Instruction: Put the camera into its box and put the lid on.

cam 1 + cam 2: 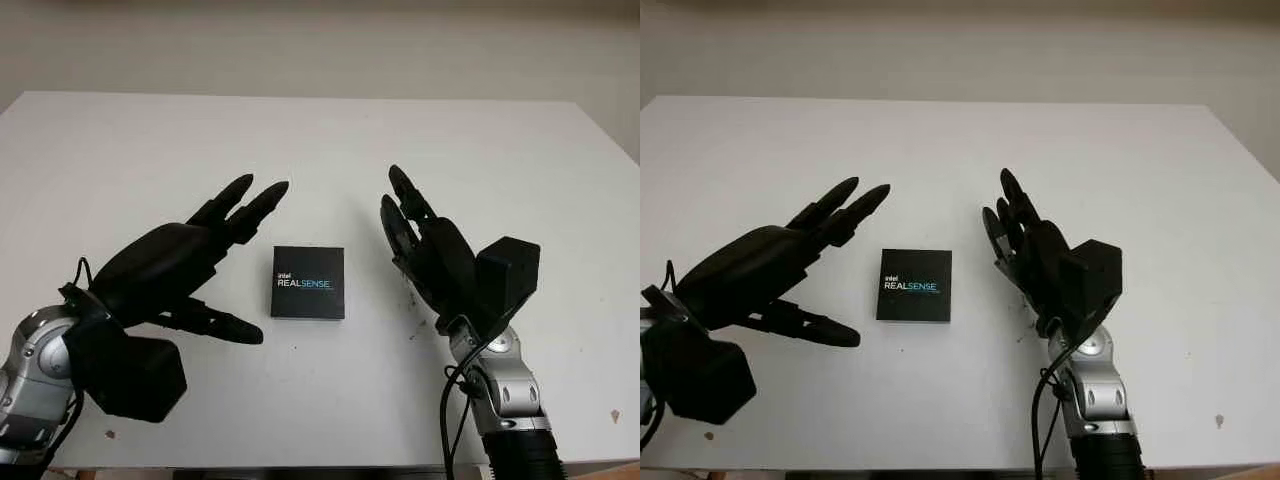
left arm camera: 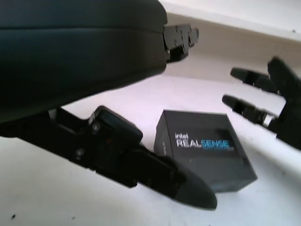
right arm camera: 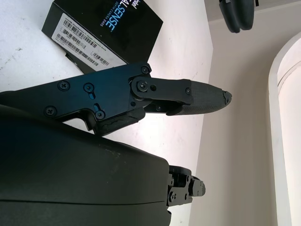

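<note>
The white bench (image 1: 320, 140) carries the whole scene, with a few small dark specks on its surface near the front edge. A pale wall (image 1: 320, 40) stands behind its far edge.

The left hand (image 1: 185, 265) is to the left of the box, raised over the bench surface, palm turned inward toward the box. It is open and holds nothing. Its two upper fingers (image 1: 250, 200) point up and toward the far side; its thumb (image 1: 215, 322) reaches low toward the box and ends just beside the box's left edge, apart from it. In the left wrist view the thumb (image 2: 155, 174) crosses in front of the box without touching it.

The right hand (image 1: 430, 255) is to the right of the box, also raised, palm turned inward toward the box. It is open and holds nothing. Its fingers (image 1: 405, 195) point up and away from the robot. It stands near the box but apart from it.

The RealSense camera box (image 1: 309, 282) lies flat on the bench between the two hands, closer to the front half of the bench. It is black and square, lid closed, with the white and blue "intel REALSENSE" print facing up. In the right wrist view a white barcode label (image 3: 82, 44) shows on one side wall of the box.
</note>
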